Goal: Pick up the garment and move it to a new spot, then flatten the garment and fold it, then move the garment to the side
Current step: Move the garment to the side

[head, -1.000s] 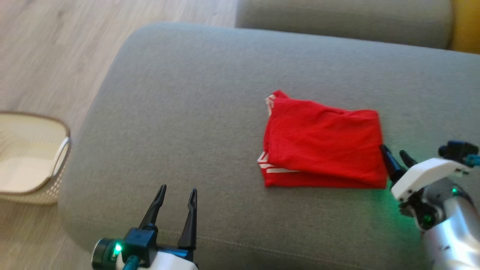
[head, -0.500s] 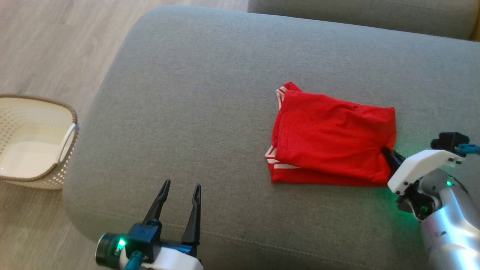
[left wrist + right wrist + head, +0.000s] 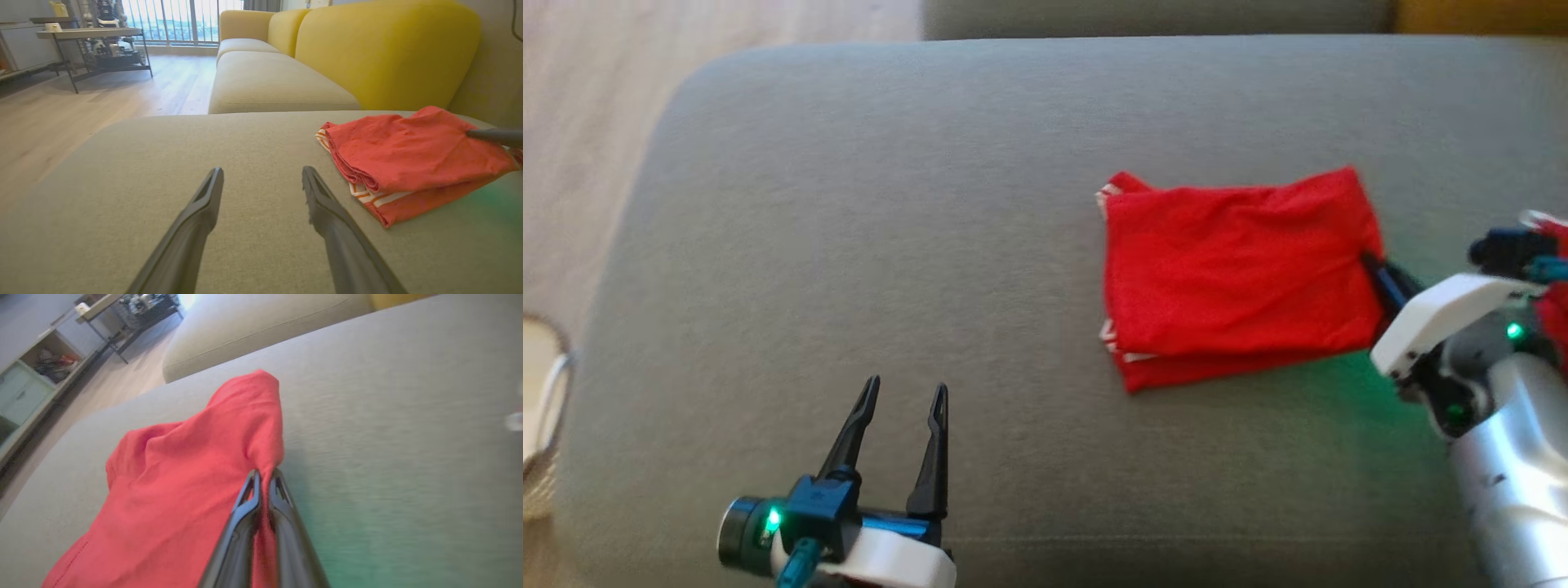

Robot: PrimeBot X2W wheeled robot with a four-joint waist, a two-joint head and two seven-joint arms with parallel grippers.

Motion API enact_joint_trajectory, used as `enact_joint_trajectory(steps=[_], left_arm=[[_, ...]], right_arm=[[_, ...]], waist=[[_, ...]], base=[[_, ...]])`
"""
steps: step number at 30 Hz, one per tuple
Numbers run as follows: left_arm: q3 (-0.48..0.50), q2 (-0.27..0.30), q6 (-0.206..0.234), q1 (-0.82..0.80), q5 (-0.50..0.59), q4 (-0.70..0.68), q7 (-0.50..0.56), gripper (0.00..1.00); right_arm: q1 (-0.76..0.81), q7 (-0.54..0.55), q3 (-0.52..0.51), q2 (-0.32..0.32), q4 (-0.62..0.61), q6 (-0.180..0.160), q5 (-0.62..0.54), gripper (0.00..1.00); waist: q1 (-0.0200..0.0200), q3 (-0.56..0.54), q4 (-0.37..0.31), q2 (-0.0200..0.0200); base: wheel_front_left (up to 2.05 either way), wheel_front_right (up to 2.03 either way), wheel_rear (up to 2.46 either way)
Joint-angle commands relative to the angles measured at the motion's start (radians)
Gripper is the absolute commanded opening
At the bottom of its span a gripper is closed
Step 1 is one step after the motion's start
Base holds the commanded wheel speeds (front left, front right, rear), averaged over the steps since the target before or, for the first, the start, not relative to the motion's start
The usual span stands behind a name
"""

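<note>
Soft, even daylight enters from the glaring windows far back in the left wrist view, a green glow spills on the sofa, and the head and right wrist views are smeared by motion blur.

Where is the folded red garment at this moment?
In the head view the folded red garment lies right of centre on the grey sofa cushion, its right edge pinched in the right gripper, apart from the open left gripper.

Matt cloth garment, coarse-woven sofa
</note>
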Motion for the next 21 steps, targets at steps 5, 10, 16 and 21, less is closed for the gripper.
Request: enact_joint_trajectory(steps=[5,10,16,21], left_arm=[[0.044,-0.009,-0.009,-0.058,0.000,-0.036,-0.011,1.00],[0.062,-0.001,-0.026,-0.082,0.017,-0.037,-0.011,1.00],[0.085,0.003,-0.032,-0.095,0.025,-0.035,-0.011,1.00],[0.094,0.012,-0.043,-0.112,0.036,-0.030,-0.011,1.00]], right_arm=[[-0.049,0.045,0.009,-0.075,-0.152,0.000,-0.042,0.00],[-0.037,0.123,-0.042,-0.148,-0.296,0.000,-0.084,0.00],[-0.030,0.191,-0.126,-0.173,-0.403,0.000,-0.149,0.00],[-0.042,0.230,-0.204,-0.175,-0.449,0.000,-0.192,0.00]], waist=[[-0.0001,0.014,-0.167,0.0000],[-0.0001,0.037,-0.245,0.0000],[-0.0001,0.060,-0.287,0.0000],[-0.0001,0.073,-0.295,0.0000]], base=[[0.00,0.00,0.00],[0.00,0.00,0.00],[0.00,0.00,0.00],[0.00,0.00,0.00]])
